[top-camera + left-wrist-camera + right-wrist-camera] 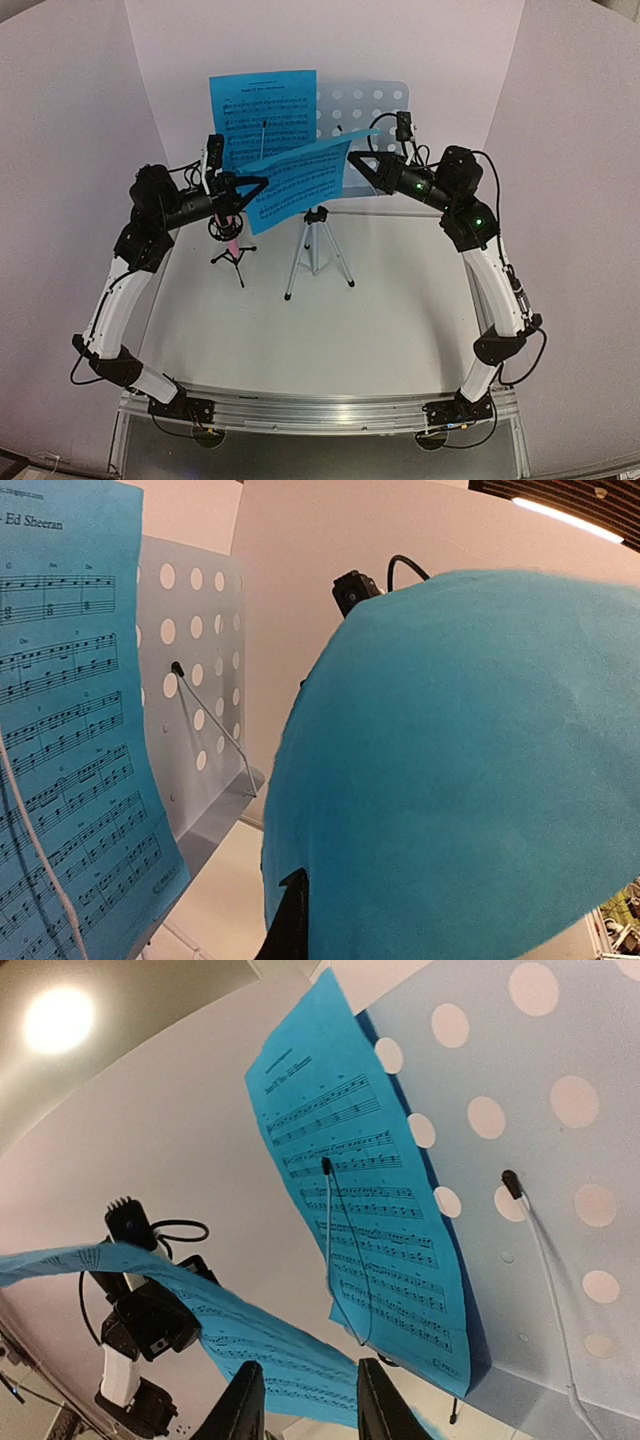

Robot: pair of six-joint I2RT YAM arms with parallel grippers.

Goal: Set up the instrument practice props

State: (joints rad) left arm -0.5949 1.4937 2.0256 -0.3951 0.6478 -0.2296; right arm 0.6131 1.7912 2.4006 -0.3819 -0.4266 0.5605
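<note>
Left gripper point(258, 186) is pinching a loose blue sheet point(300, 185) before the music stand point(375, 105).
Right gripper point(311, 1368) is standing slightly parted at its far corner.

A bright blue sheet point(263, 118) printed with black music staves sits at eleven o'clock on a pale blue-grey stand desk point(375, 105) patterned with rows of round holes, above a silver tripod point(318, 255). A second sheet point(300, 185) at centre is the same bright blue with black staves. The left arm point(112, 300) at eight o'clock and right arm point(495, 285) at four are black with white lower links.
</note>
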